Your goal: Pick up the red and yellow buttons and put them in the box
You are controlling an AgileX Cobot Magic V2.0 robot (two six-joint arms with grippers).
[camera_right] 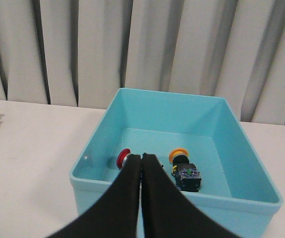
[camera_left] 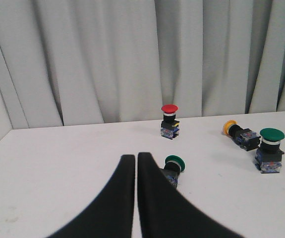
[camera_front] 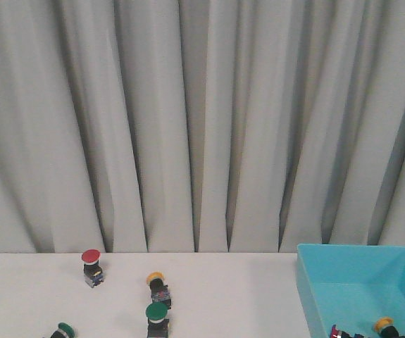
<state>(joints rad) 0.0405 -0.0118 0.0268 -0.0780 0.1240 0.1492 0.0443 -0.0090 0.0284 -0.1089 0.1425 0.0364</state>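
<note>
So the turquoise box (camera_front: pixel 357 282) sits on the white surface (camera_front: pixel 223 296) in front of the grey curtain (camera_front: pixel 202 120), and it's my landmark for everything here.

Inside the box there are two buttons lying on their sides on the floor of it: a red-capped one (camera_right: pixel 124 158) and a yellow-capped one (camera_right: pixel 182 166) just beside it, with a small gap between them. In the front view you only catch the yellow cap and a bit of the other one's body at the bottom edge.

Outside the box, well off to its left, the upright red button (camera_front: pixel 91 266) stands nearest the curtain. Closer to the box than that one is a yellow button (camera_front: pixel 158 287) tipped over on its side. Just beside it, on the near side, an upright green button (camera_front: pixel 157 318) stands, and another green button (camera_front: pixel 63 331) lies tipped over farthest from the box.

The right gripper (camera_right: pixel 141 159) hangs over the near wall of the box, jaws pressed together with only a hairline slit between them, nothing held. The red-capped button in the box shows right beside its tips.

The left gripper (camera_left: pixel 136 159) is over the surface far from the box, jaws likewise closed up and empty. The tipped green button lies just beside its tips, partly hidden behind one finger.
</note>
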